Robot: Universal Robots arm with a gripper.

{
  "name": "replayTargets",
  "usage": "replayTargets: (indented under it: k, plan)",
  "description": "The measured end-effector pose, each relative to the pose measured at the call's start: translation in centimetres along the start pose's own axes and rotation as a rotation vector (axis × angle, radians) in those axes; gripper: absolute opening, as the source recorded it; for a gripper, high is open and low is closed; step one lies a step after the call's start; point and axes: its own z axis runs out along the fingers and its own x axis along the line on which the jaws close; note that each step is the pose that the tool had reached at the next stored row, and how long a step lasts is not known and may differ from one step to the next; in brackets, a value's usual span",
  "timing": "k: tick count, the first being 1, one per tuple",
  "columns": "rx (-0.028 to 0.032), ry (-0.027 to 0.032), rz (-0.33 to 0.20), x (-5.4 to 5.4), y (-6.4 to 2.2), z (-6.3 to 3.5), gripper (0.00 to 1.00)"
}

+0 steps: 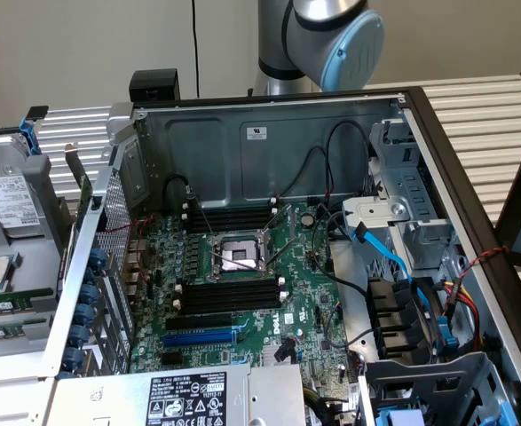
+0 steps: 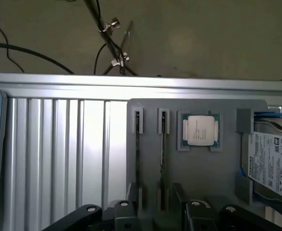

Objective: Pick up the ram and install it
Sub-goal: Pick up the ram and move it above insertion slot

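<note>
Pick-up stage, nothing taken yet: the fingers (image 2: 125,216) stand wide and empty above the grey holder (image 2: 203,173), near the two ram sticks (image 2: 137,159) standing on edge in its slots beside the processor (image 2: 201,130). A grasp calls for centring over one thin edge

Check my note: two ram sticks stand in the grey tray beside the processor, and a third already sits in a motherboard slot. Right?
No third stick: the exterior view shows the motherboard's memory slots empty. Two ram sticks do stand in the grey tray beside the processor.
</note>
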Motion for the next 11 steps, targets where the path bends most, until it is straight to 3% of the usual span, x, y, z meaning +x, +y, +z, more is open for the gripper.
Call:
replayTargets:
  k: [4, 11]
  plan:
    - [0.0002, -0.0001, -0.002, 0.7, 0.01, 0.73, 0.42]
    - [0.0001, -0.0001, -0.004, 0.8, -0.1, 1.99, 0.42]
